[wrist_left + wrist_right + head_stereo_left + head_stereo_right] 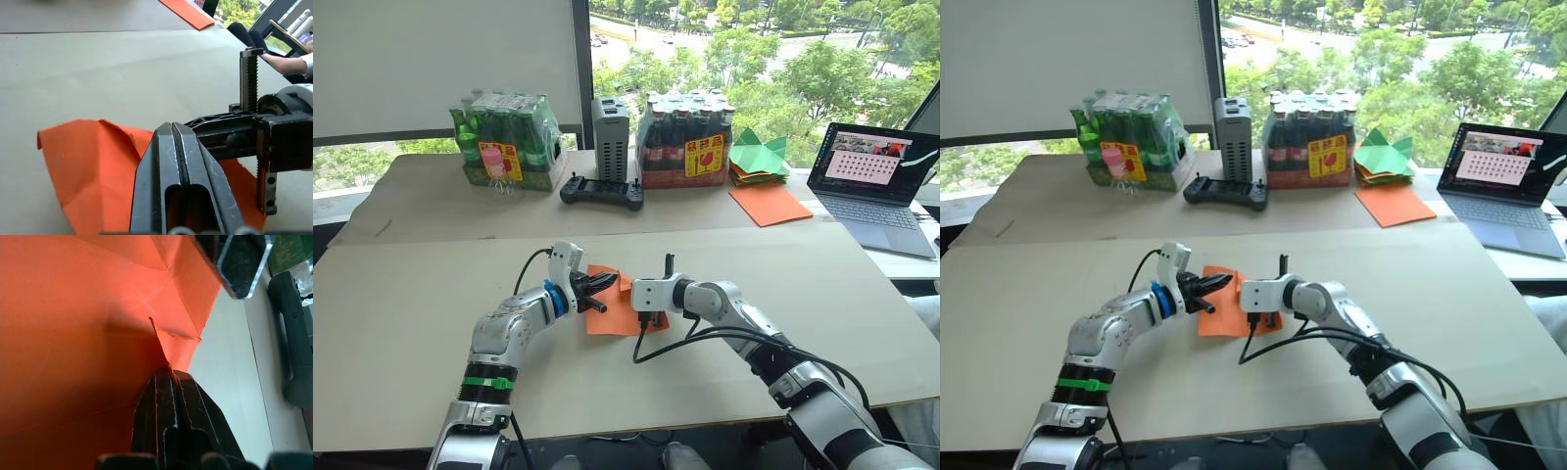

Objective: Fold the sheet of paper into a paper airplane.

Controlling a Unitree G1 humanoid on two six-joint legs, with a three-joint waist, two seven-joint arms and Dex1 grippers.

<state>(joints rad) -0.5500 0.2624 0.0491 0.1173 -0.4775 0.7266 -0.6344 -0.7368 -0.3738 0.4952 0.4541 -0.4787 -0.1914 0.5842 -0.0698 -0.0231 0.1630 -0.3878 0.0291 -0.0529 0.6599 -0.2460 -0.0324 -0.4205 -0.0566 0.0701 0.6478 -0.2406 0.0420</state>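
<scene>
Both grippers work the sheet of paper (619, 311): left gripper (604, 284) closed empty, right gripper (168, 369) pinching a corner; crisp creasing needs aligned edges.

Office or lab: laptop (873, 166) on table (411, 294), window (754, 59) overlooking trees.

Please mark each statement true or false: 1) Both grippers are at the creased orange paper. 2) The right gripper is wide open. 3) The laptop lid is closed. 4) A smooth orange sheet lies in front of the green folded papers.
1) True: the left gripper and right gripper meet at the sheet of paper.
2) False: it is shut on a paper edge.
3) False: the laptop is open, screen lit.
4) True: the smooth orange sheet lies before the green folded papers.
</scene>
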